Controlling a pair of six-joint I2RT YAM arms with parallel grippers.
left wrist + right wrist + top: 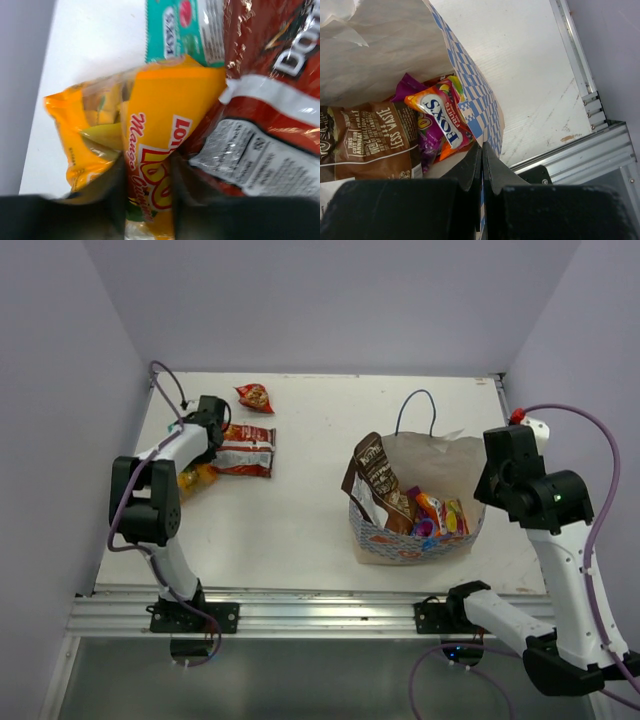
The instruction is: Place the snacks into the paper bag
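Crowding the orange packet [150, 125]: teal packet [185, 30], chip bag [270, 100].

the teal packet [185, 30] is cropped by the top edge.

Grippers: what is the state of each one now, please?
Left gripper: closed on the orange-yellow packet.
Right gripper: shut, pinching the rim of the paper bag.

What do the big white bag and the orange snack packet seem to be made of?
The paper bag: matte white paper, by its soft creases and dull surface. The orange packet: thin glossy plastic film, probably, since it crinkles and glints.
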